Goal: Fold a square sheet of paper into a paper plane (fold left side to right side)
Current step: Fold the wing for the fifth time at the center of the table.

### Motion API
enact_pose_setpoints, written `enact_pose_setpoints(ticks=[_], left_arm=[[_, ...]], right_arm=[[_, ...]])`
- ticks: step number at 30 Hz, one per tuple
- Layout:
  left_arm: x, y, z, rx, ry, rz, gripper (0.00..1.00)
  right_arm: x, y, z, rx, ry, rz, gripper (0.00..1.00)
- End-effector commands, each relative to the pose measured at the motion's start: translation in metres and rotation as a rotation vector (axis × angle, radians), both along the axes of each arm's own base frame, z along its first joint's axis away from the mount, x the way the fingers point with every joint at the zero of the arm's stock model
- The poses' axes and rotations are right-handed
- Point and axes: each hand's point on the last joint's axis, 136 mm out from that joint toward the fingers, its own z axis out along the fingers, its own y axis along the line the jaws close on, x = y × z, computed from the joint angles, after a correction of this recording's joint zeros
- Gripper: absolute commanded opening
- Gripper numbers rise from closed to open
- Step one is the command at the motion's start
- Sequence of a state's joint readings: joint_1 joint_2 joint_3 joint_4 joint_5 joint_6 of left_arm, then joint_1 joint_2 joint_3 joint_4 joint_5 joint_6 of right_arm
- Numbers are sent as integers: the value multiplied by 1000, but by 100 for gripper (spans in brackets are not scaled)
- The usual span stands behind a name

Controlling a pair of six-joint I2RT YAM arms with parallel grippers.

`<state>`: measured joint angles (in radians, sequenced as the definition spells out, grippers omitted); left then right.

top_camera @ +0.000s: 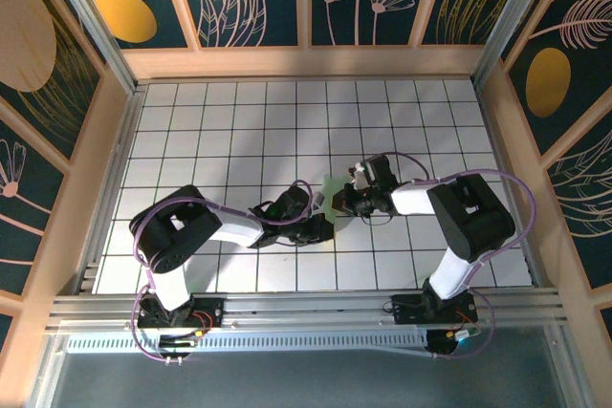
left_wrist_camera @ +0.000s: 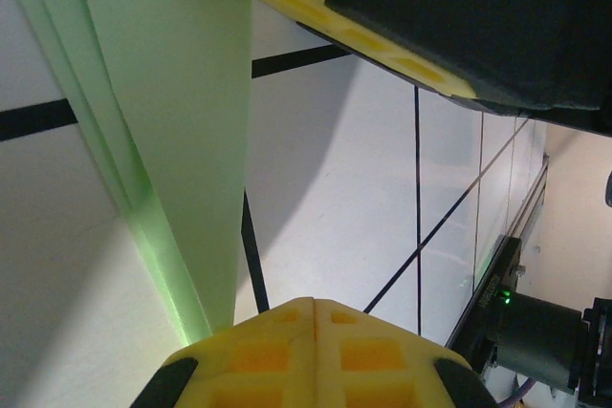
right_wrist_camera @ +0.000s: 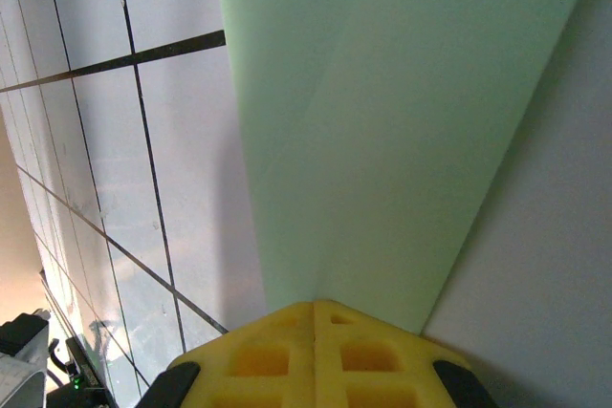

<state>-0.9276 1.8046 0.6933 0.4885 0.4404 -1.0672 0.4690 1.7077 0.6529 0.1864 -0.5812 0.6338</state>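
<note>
Green paper [left_wrist_camera: 172, 140]: it lay flat near the middle of the white grid table [top_camera: 210, 131], between the tips of the two arms. It was already in several layers, with stepped edges on one side and a taper towards the left fingertips.
Left gripper [left_wrist_camera: 314, 305]: jaws clenched, the yellow tips meeting at the paper's narrow end. I could not tell whether the paper was nipped between them or only pressed beneath them.
Right gripper [right_wrist_camera: 314, 308]: jaws clamped together too, tips at the wider part of the paper, with a faint crease running away from them.
Why so close: from above, the two grippers faced each other across the paper, just beside one another. I judged that closed tips make a firm edge, one to pin the layers and one to flatten a fold.
Stage: I took it for mid-fold, with layers made but no slim dart yet.
Risk: thin paper on smooth tile would likely slide or buckle if one tip dragged before the other held.
</note>
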Motion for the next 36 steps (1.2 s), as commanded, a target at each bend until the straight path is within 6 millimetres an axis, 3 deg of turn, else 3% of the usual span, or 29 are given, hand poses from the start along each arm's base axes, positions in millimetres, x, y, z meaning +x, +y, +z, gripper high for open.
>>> enact_pose_setpoints(ticks=[1,5,10,21,36], left_arm=[[4,5,16,-4,-40,18,2],[9,16,26,46,-80,53,8],[9,31,18,113,-85,86,10],[9,26,1,145,-60,60,18],[6,16,-1,91,-42,33,15]], right_arm=[[-27,-35,-51,-194,137,-35,0],[-27,-34,-50,-192,137,-35,0],[-27,-35,-50,-194,138,-38,0],[-29,-35,-50,-197,138,-34,0],[-29,-36,-53,-205,142,-34,0]])
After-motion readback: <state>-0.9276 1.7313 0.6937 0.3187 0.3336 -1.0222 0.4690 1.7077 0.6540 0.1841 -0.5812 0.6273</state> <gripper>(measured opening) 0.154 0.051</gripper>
